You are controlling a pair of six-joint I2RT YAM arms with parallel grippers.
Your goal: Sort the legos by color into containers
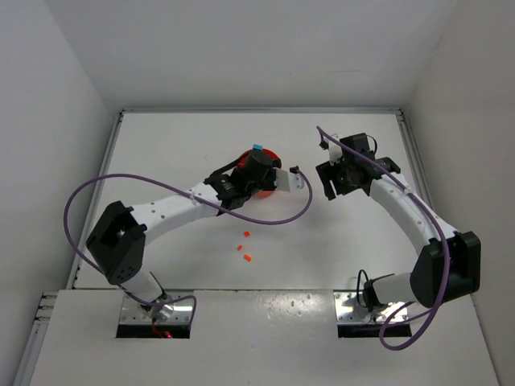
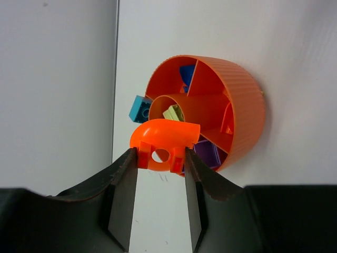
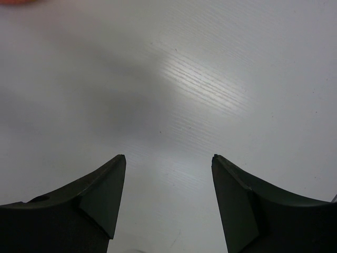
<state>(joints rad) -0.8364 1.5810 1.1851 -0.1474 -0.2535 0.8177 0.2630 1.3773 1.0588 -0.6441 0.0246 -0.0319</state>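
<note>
On the tabletop (image 1: 177, 153), the orange dish (image 2: 247, 105) is seen mid-frame. The left tool (image 2: 160, 155) is clenched on a curved orange piece (image 2: 166, 134) at the dish's lower left; the right tool (image 3: 168, 158) is spread, empty. If let go too early, the piece could be dropped outside the dish.

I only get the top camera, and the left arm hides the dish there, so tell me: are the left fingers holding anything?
Observer: Yes. On the left wrist camera the left fingers are shut on a curved orange piece.
Operator: What is in the dish so far?
Observer: The orange dish holds a blue brick, a lime green brick in the centre cup, and a purple brick, each in its own compartment.
Operator: And the right fingers?
Observer: On the right wrist camera the right fingers are open with nothing between them. Only the table shows beneath.
</note>
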